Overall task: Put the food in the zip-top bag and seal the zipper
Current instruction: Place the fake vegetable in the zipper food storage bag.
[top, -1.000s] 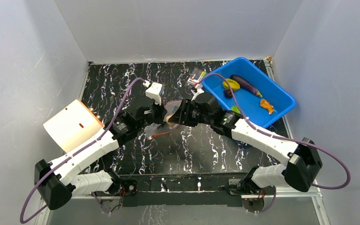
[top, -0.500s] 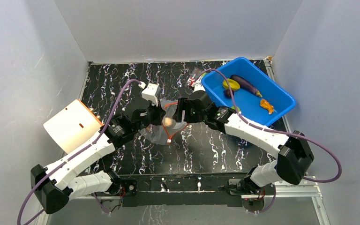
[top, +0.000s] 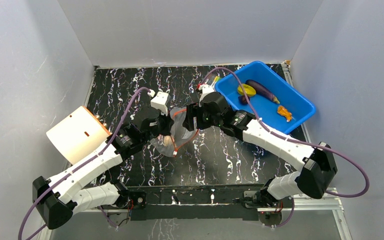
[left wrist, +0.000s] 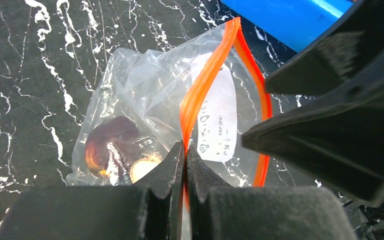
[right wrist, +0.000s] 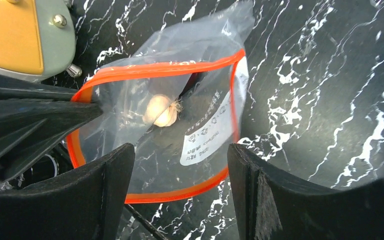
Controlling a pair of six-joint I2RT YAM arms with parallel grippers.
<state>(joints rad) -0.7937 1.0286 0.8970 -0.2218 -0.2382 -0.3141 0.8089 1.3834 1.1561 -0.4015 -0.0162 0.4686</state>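
**Right gripper backed off, beige piece now in bag**

Right gripper [right wrist: 180,150] has spread its jaws since a second ago and let go of the beige piece [right wrist: 161,111], which now sits lower inside the zip-top bag [top: 179,131]. Jaws now wide apart, holding nothing, hovering just over the bag mouth.

Left gripper [left wrist: 185,150]: jaws pinched tight on the red-orange zipper [left wrist: 207,75], bag hanging off it over the table [top: 130,85]. Mouth gapes; the zipper forms an open loop in the right wrist view. A dark purple piece [left wrist: 111,145] is also in the bag, beside the beige one. White label [left wrist: 220,120] faces up.

White-and-orange block [top: 77,134] sits at far left.

Further back, blue bin [top: 300,102] holds the yellow ring [top: 246,90], eggplant [top: 261,90], small purple ball [top: 243,99] and orange piece [top: 284,113].
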